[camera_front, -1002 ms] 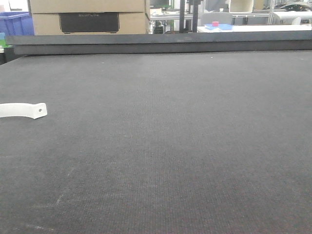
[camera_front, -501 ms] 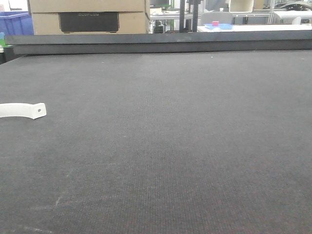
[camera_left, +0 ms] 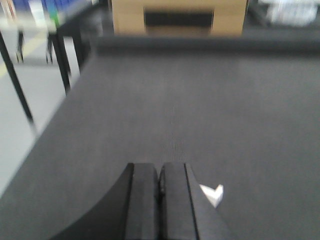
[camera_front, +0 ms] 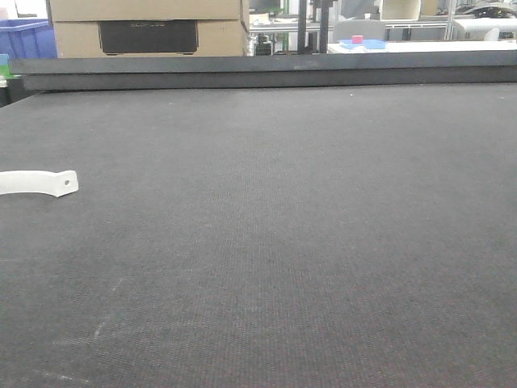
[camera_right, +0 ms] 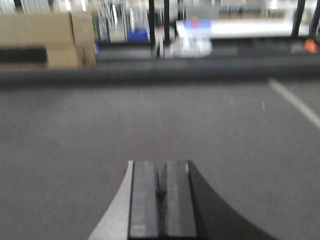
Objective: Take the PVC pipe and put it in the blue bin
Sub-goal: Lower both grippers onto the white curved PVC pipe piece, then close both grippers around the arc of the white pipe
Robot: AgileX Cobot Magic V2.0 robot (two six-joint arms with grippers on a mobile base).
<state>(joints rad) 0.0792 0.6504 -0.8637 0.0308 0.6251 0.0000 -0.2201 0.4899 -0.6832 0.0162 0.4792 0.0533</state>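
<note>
1. Left gripper [camera_left: 159,172]: black fingers pressed together with nothing between them, low over the mat near the table's left side.
2. Right gripper [camera_right: 162,172]: fingers likewise closed flat on each other and empty, with only bare mat ahead.
3. White strip [camera_front: 39,183]: flat and slightly curved, with one hole near its rounded end. It lies on the mat at the left edge of the front view. The left wrist view shows a white corner just beside that gripper's fingers. No round pipe is visible, so this strip is judged to be the PVC piece.
4. Table mat [camera_front: 283,242]: dark grey and woven, with a raised rail at the far side.
5. Cardboard box [camera_front: 145,16]: beyond the rail.
6. Blue bin [camera_front: 24,36]: far left, behind the table, partly cut off and well apart from the strip.

Handling note (judgement): the step in hand is the approach. The left arm is the nearer. It should open before descending, straddle the strip's narrow width and bring its fingertips down to the mat. A flat piece may skid away.
</note>
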